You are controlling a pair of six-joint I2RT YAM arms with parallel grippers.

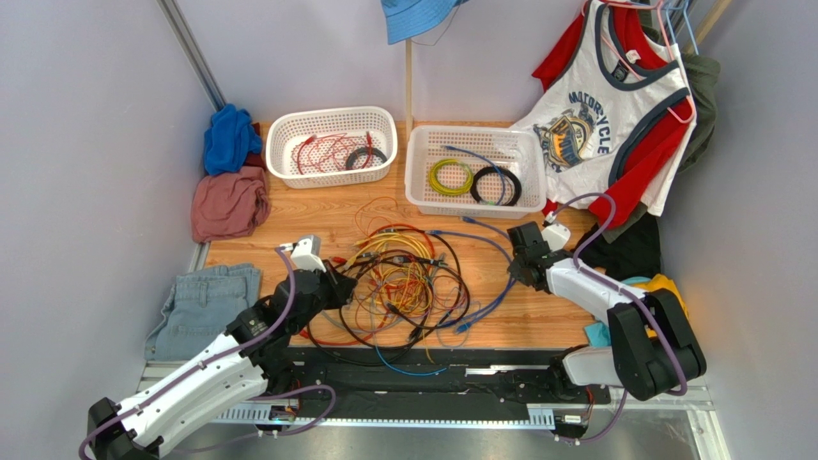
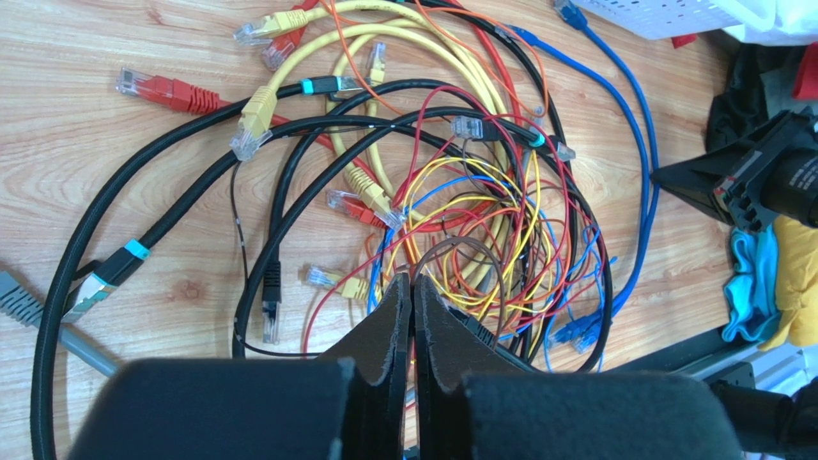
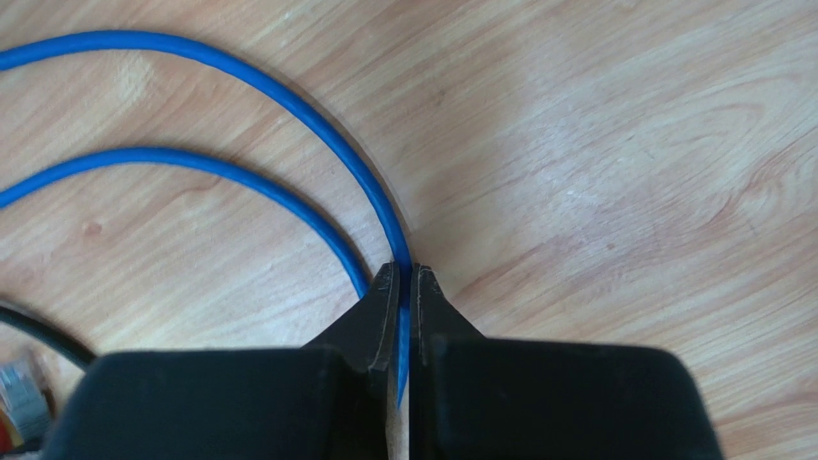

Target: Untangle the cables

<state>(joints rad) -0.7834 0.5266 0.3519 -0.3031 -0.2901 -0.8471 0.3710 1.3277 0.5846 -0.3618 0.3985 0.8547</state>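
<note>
A pale wooden tabletop (image 1: 288, 225) is enclosed by plain grey walls, with two white baskets (image 1: 331, 117) set along its far edge and clothing heaped or hung at both sides. The cables (image 1: 408, 283) are seen in a loose tangle at the middle of the tabletop, between the two arms: black, red, orange, yellow and blue strands are looped over one another, so that the lower runs are covered and single cords cannot be followed through the heap. The left claw (image 2: 413, 287) is placed at the near left edge of this tangle with its fingers pressed together. Thin red, yellow and brown strands pass just behind the tips, and whether one of them is caught there cannot be told. A grey cable (image 2: 58, 331) is cut off by the left border of that wrist view. The right claw (image 3: 405, 278) is closed on a blue cable (image 3: 288, 96) at the right side of the heap, low over the wood. The cable is seen entering between the tips, and its further run is hidden by the fingers. At the lower left corner of the right wrist view a plug (image 3: 24, 383) is shown blurred and partly cropped.
</note>
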